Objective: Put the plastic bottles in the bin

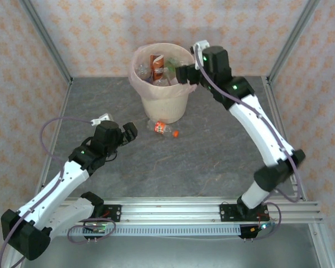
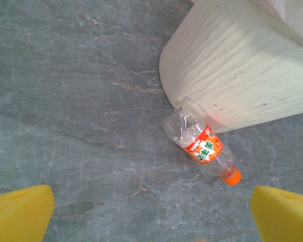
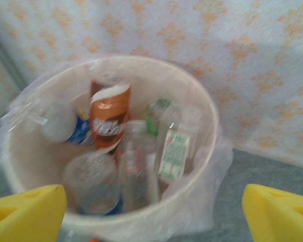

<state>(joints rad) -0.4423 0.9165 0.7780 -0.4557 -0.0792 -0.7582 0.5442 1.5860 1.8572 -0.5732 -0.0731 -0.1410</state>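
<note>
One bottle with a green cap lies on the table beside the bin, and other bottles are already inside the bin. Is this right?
Not quite: the cap of the bottle lying beside the bin is orange, not green, as the left wrist view shows. Other bottles are indeed inside the bin.

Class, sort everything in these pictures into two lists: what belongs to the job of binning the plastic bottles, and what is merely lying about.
Belongs to the job: the bin; the bottles inside it; the orange-capped bottle lying at the bin's base; left gripper, open; right gripper, open.

Merely there: grey marbled table; patterned walls; aluminium rail; purple cables.
</note>
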